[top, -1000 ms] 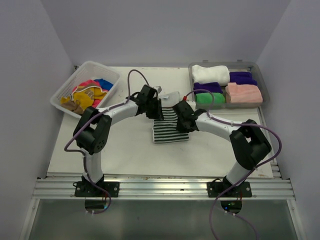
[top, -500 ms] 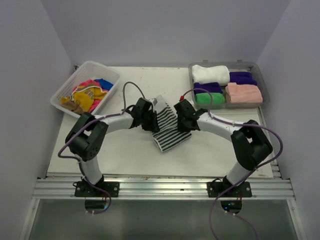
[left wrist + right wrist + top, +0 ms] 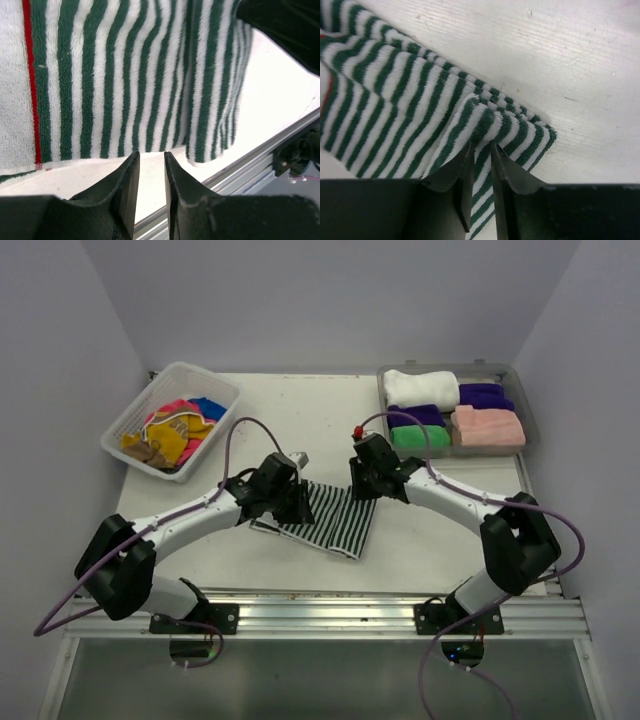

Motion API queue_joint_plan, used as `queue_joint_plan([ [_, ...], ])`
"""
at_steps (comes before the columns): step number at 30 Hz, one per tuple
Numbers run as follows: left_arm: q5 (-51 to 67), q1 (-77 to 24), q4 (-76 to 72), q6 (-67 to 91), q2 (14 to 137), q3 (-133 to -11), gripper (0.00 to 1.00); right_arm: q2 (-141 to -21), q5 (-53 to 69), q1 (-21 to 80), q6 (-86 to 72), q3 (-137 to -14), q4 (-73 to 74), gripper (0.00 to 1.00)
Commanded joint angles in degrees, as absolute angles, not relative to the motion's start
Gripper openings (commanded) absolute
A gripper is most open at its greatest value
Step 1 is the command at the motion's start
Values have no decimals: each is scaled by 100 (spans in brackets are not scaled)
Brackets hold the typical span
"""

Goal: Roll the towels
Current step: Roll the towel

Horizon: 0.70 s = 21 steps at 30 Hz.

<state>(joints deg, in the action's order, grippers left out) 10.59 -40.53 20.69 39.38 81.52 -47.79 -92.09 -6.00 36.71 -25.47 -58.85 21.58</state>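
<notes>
Here the right gripper (image 3: 481,147) is slightly open just above a raised fold at the far right corner of the striped towel (image 3: 330,520). The left gripper (image 3: 151,161) has its fingers drawn almost together at the towel's left hem, holding nothing. The towel lies mostly flat but skewed on the table (image 3: 300,410), near the middle, between the two arms. Unrolled towels fill the basket (image 3: 135,405) at far left; finished rolls sit in the tray (image 3: 450,368) at far right. The step in hand appears to be spreading. To do it well, both grippers should take hold and pull apart evenly, removing the puckered corner and squaring the cloth before any rolling starts.
</notes>
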Motion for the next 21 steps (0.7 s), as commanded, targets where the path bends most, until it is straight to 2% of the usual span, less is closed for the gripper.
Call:
queue_joint_plan([
  [1,870,-4113,2584,3823,7849,-5229,31,-8526,-396,3647,-2566,-6099,2109,27],
  [3,844,-4192,2628,3841,7831,-5352,31,-8290,-378,3647,-2663,-6178,2206,33],
  [4,800,-4236,2654,3858,7848,-5405,32,-8201,-421,3647,-2689,-6205,2328,40],
  [5,730,-4349,2672,3893,7857,-5527,33,-8113,-491,3647,-2768,-6214,2399,44],
  [7,414,-4508,2847,3911,7954,-5712,34,-7832,-746,3586,-2847,-6205,2652,47],
  [14,-1106,-5762,3901,3955,8858,-7256,40,-6751,-352,1972,-3401,-5266,3085,48],
  [20,-2187,-6739,5017,4157,10413,-8636,44,-6189,-36,1231,-3445,-4597,3296,49],
  [21,-2406,-6837,5193,4166,10693,-8770,48,-6153,-26,1187,-3428,-4518,3313,49],
])
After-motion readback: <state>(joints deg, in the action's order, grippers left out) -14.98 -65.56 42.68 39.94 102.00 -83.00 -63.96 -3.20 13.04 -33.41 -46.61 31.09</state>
